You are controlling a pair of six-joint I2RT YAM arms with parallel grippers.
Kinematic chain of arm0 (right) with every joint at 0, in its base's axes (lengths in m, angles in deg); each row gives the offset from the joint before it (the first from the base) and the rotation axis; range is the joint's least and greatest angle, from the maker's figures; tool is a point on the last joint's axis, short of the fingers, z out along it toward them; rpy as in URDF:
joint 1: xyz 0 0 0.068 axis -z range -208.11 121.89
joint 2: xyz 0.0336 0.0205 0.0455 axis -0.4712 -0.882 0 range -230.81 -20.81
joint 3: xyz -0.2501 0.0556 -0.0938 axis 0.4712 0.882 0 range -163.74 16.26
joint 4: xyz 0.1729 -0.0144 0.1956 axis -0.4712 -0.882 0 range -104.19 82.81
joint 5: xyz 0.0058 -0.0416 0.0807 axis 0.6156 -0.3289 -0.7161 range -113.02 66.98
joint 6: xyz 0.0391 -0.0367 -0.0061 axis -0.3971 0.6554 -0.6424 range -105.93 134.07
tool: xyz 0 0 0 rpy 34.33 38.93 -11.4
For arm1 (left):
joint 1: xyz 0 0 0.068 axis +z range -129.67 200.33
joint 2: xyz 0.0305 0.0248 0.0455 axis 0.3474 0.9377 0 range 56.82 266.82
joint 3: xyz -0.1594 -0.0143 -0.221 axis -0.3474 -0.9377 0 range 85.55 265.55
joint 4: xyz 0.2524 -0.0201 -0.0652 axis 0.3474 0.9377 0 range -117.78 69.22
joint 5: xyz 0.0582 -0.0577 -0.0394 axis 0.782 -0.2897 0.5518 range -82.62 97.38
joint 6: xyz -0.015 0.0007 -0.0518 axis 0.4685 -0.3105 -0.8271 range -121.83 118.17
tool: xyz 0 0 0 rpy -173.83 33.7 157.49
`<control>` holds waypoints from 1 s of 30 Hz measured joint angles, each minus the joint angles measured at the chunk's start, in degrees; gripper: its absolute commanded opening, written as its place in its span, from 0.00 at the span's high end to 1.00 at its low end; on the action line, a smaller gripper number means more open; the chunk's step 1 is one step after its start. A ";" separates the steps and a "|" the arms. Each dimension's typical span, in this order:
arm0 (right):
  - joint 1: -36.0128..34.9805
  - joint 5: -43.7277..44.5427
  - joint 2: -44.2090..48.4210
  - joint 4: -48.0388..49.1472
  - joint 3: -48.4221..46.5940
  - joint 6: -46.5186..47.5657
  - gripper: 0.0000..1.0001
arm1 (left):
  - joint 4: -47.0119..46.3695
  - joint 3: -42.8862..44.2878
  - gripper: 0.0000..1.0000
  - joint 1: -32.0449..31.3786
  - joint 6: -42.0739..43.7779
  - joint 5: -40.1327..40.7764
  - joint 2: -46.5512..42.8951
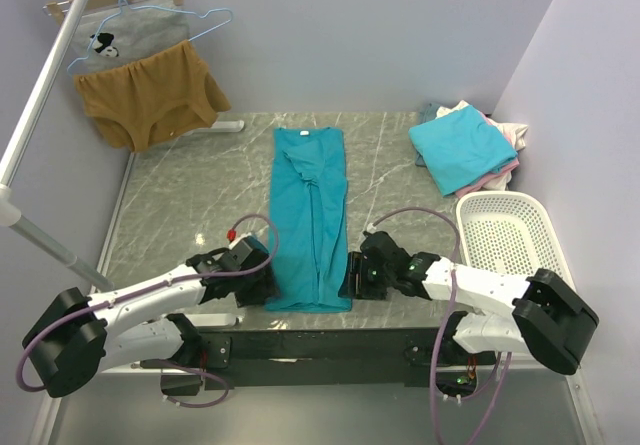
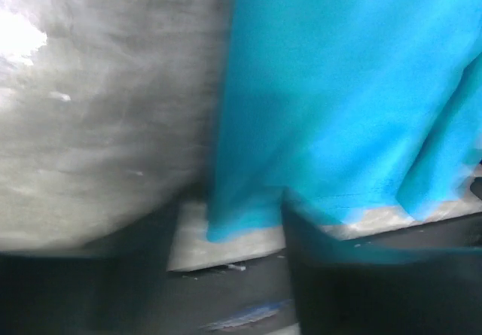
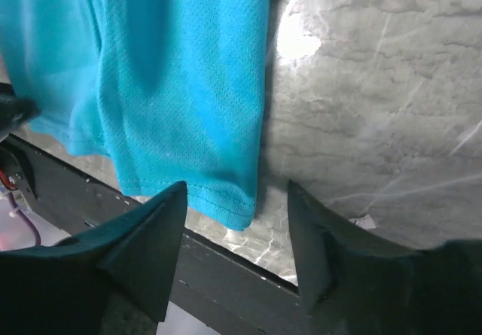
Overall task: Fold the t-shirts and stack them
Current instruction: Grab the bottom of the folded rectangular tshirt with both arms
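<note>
**A:** Where is the shirt?

**B:** I see the teal t-shirt (image 1: 310,220) lying flat down the middle of the desk (image 1: 180,195). It is folded into a long narrow strip, with the collar at the far end and the hem at the near edge.

**A:** And your claws?

**B:** My right claw (image 3: 235,199) sits low at the hem's right corner. It is released, its fingers spread on either side of that corner without pinching it. My left claw (image 1: 266,285) is at the hem's left corner. Its camera is blurred, but it is open and not gripping.

**A:** Anything else?

**B:** A stack of t-shirts (image 1: 465,145), turquoise on top, lies at the far right. A white basket (image 1: 505,230) sits just in front of it.
</note>
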 measured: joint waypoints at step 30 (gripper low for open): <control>-2.84 -6.01 -6.36 9.60 1.11 -3.87 0.85 | -2.16 0.11 0.99 -0.28 0.74 -1.62 1.97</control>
